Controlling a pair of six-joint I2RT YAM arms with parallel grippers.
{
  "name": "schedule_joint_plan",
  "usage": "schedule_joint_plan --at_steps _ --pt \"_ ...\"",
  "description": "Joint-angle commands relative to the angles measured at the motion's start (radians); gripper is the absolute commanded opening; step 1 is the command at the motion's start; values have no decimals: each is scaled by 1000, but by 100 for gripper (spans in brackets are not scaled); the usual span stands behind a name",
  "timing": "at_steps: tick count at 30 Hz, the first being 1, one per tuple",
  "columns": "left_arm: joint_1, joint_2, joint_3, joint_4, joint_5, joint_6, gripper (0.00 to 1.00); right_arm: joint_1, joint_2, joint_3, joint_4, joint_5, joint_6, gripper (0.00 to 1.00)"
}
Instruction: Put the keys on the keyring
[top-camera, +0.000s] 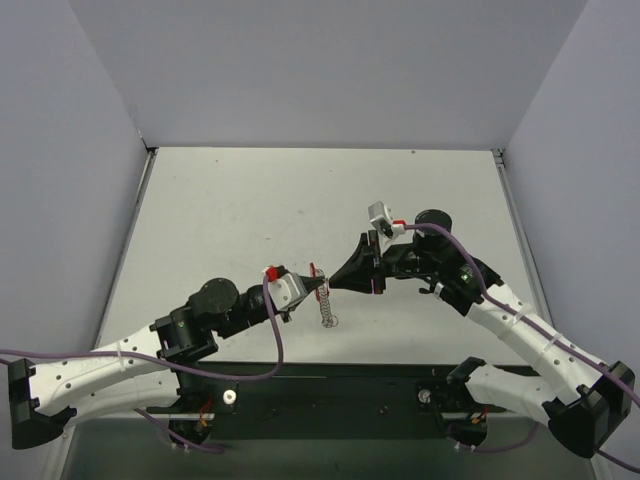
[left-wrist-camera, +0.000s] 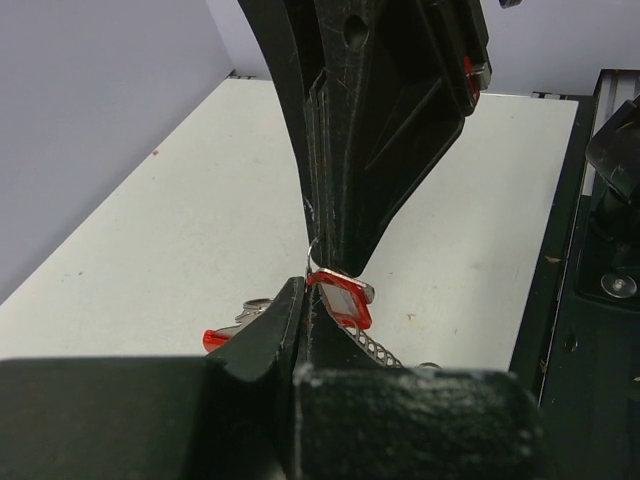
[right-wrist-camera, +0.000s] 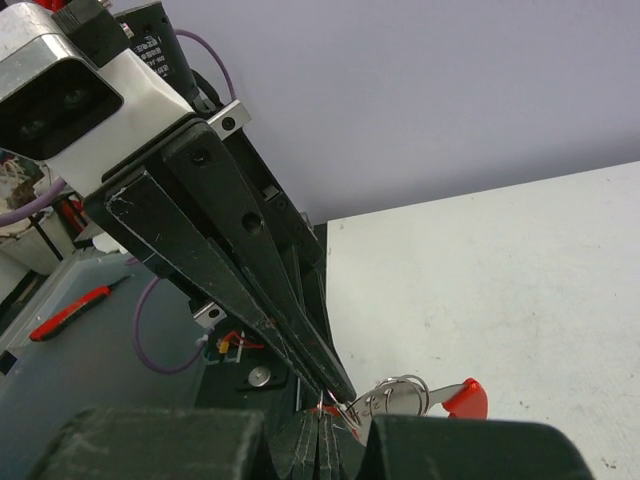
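Both grippers meet tip to tip above the table's near middle. My left gripper (top-camera: 319, 287) (left-wrist-camera: 308, 294) is shut, and a thin wire of the keyring (left-wrist-camera: 311, 250) comes out of its tips. A red-framed tag (left-wrist-camera: 345, 298) (top-camera: 313, 270) sits right beside them. My right gripper (top-camera: 332, 285) (right-wrist-camera: 334, 430) is shut too, pinching the same wire (right-wrist-camera: 321, 398). Below hang the keyring's silver chain (left-wrist-camera: 376, 349) (top-camera: 327, 307) and a silver key with small rings (right-wrist-camera: 400, 396) and a red end (right-wrist-camera: 466, 397) (left-wrist-camera: 216, 339). The grip points themselves are hidden by the fingers.
The white table (top-camera: 250, 220) is closed in by grey walls on the left, back and right. A black base rail (top-camera: 330, 385) runs along the near edge. Purple cables (top-camera: 272, 320) loop off both arms.
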Motion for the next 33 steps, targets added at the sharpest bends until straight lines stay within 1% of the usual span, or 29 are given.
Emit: schedule_joint_plan --at_steps 1,14,16,32,33 --pt "-6 -4 60 28 27 -17 0 1 -25 46 44 -18 -38 0" --pt "-5 -31 63 42 18 -38 0 1 -19 45 22 -2 -40 0" --pt "-5 -36 66 43 18 -41 0 1 -19 43 16 1 -64 0" --pt "-5 -59 64 54 61 -57 0 1 -8 40 7 32 -74 0" --pt "-6 -62 64 56 82 -57 0 1 -5 40 7 33 -74 0"
